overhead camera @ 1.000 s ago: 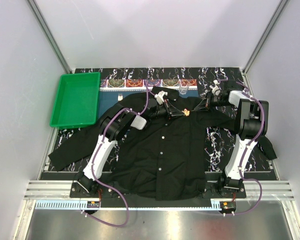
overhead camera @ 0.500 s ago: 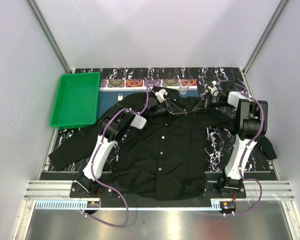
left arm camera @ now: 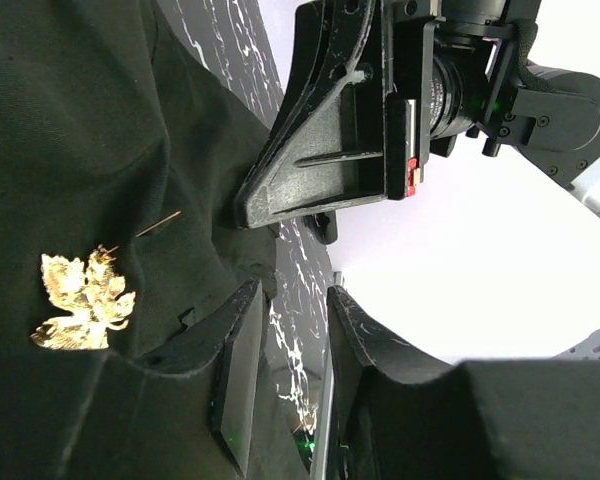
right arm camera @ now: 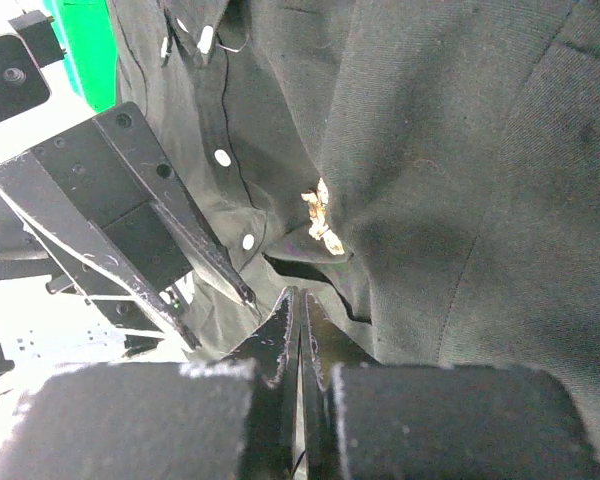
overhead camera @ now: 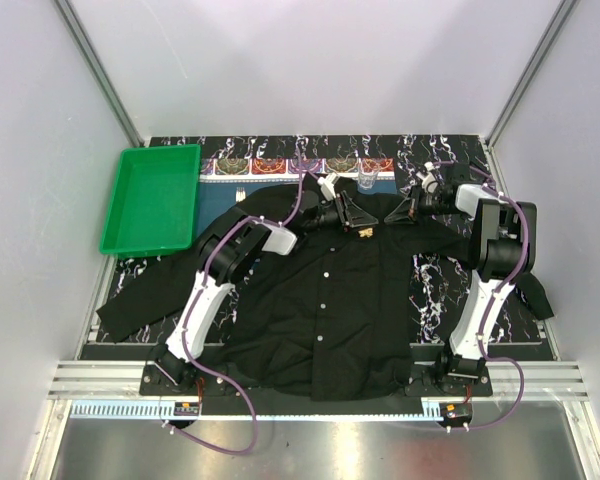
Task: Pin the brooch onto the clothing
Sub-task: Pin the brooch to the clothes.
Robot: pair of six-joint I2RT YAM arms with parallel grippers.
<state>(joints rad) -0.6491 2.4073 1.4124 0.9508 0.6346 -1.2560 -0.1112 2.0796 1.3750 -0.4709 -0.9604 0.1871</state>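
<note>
fabric fills the middle of the top view: the black shirt (overhead camera: 330,310) lies spread front-up on the dark marbled surface (overhead camera: 430,280), collar at the far end. the brooch (overhead camera: 365,232) is a small gold speck on the chest, just below the collar, on the right arm's side of the button line. the left gripper (overhead camera: 352,215) and right gripper (overhead camera: 398,212) point toward each other just beyond it. a green tray (overhead camera: 150,200) sits at the far left, and a small glass (overhead camera: 367,181) stands beyond the collar.

left wrist view: the brooch is a gold leaf lying on the cloth, its thin pin (left arm camera: 158,225) showing beside it. the left gripper stands narrowly parted with nothing between its fingers, near the brooch but not touching it. the right gripper's tip rests on the shirt close by.

right wrist view: the right gripper is pressed closed to a thin slit; whether it nips any cloth at the tip i cannot tell. the brooch sits at the edge of a fold just ahead, near two white buttons (right arm camera: 222,157).
</note>
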